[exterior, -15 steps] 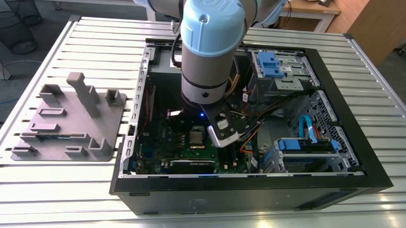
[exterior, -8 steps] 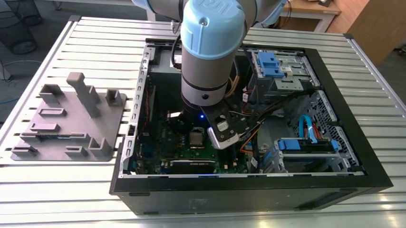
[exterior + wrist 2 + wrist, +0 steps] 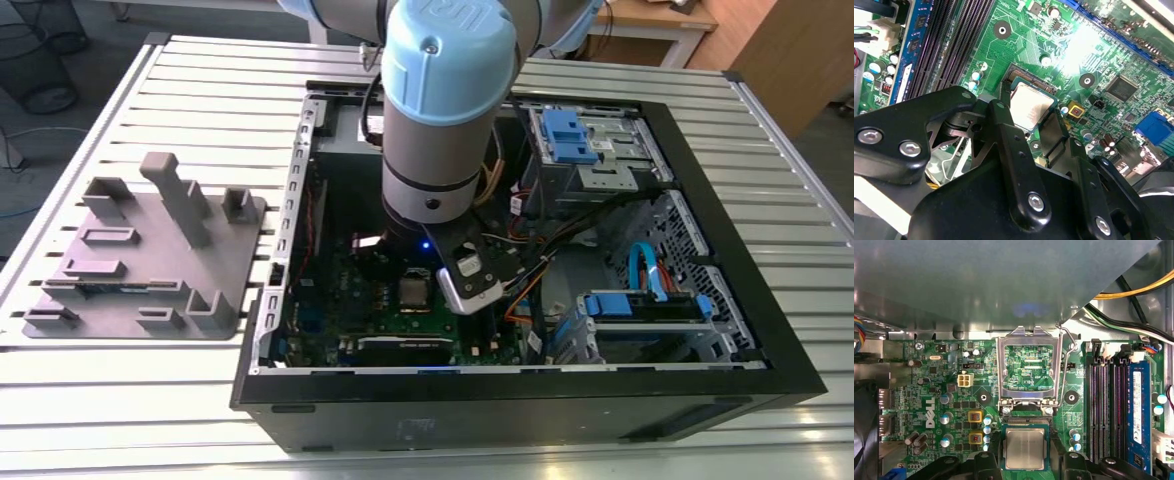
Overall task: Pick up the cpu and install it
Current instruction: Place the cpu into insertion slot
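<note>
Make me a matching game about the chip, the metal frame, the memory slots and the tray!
Things:
1 cpu
2 metal frame
3 memory slots
4 tray

Descriptions:
A long and black
B grey, at the exterior view's left
C flat silver-grey square
D hollow middle, swung open

Pairs: 1-C, 2-D, 3-A, 4-B

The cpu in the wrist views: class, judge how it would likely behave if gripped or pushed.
The cpu looks like a thin flat plate with a metal top, so it is probably stiff and light. That smooth top may be slippery. Being flat, it should not roll. The fine socket contacts beside it suggest that careless pushing could do damage.
</note>
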You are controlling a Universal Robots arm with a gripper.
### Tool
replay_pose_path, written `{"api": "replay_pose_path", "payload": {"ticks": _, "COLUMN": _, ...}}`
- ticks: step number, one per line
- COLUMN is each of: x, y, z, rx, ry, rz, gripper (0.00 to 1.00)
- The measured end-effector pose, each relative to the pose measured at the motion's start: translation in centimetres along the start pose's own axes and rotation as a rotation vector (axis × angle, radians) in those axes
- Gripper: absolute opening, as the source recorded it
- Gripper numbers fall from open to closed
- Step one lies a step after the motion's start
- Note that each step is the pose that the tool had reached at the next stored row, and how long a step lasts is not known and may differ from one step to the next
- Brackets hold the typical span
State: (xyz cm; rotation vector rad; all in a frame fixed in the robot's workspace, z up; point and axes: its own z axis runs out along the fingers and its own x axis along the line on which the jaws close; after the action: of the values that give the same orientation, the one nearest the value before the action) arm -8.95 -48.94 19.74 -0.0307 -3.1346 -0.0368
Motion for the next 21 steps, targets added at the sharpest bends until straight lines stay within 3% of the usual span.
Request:
{"api": "replay_pose_path", "payload": {"ticks": 5, "x": -0.29, "y": 0.01, "z": 0.00, "rx": -0.0001, "ry": 0.0000, "rz": 0.000, "gripper": 0.47}}
{"api": "replay_pose_path", "payload": {"ticks": 21, "x": -0.31, "y": -0.25, "z": 0.41, "rx": 0.0000, "ry": 0.0001, "rz": 0.000, "gripper": 0.47}}
